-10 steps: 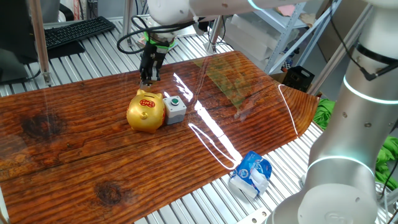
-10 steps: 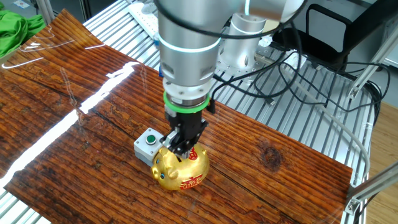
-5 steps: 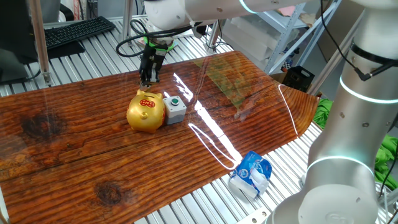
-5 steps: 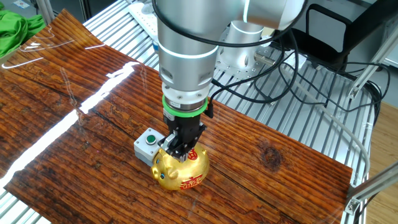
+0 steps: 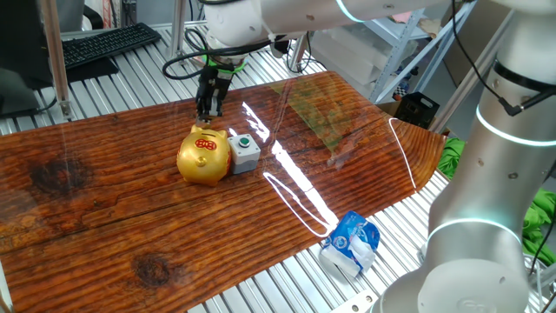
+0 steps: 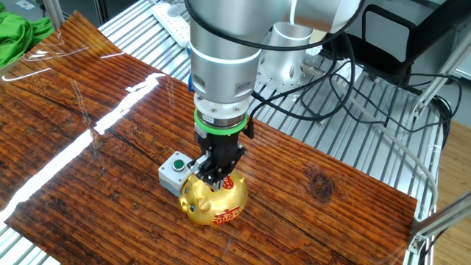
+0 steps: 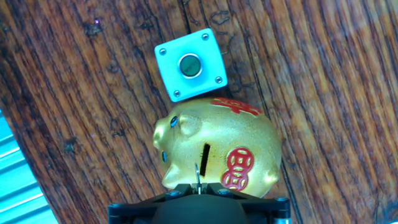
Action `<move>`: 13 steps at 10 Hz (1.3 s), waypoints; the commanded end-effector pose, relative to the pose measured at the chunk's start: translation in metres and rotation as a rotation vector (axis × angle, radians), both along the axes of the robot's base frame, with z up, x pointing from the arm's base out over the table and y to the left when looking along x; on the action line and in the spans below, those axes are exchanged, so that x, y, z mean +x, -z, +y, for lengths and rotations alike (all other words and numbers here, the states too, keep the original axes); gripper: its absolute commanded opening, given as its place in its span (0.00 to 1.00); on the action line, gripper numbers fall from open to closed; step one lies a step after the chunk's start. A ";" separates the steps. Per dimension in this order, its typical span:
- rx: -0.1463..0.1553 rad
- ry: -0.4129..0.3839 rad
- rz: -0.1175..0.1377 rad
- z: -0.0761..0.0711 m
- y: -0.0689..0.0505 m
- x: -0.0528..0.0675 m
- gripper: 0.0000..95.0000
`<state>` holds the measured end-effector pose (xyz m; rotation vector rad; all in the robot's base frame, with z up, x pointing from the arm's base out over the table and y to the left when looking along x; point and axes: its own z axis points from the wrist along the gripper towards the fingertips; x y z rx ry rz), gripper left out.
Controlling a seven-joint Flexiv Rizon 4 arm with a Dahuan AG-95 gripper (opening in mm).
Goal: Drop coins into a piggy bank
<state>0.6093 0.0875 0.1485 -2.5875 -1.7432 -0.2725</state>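
The shiny gold piggy bank [image 5: 202, 156] with red marks stands on the wooden table [image 5: 104, 217]; it also shows in the other fixed view [image 6: 215, 200]. In the hand view the piggy bank [image 7: 217, 152] lies below me, with its dark slot [image 7: 204, 157] on its back. My gripper [image 5: 208, 113] hangs just above the bank's back, as the other fixed view [image 6: 213, 179] also shows. In the hand view the gripper [image 7: 196, 185] is shut on a thin coin [image 7: 196, 174], held on edge just short of the slot.
A small grey box with a green button [image 5: 244, 151] sits against the bank's side [image 7: 189, 65]. A blue and white crumpled bag [image 5: 350, 243] lies off the table's near edge. A keyboard [image 5: 109, 43] and cables [image 6: 353, 88] lie beyond the table.
The gripper has shifted very slightly above the bank, still shut on the coin. The bank and the box have not moved.
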 end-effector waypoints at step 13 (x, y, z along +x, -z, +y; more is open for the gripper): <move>0.013 0.054 -0.042 -0.003 0.006 -0.005 0.00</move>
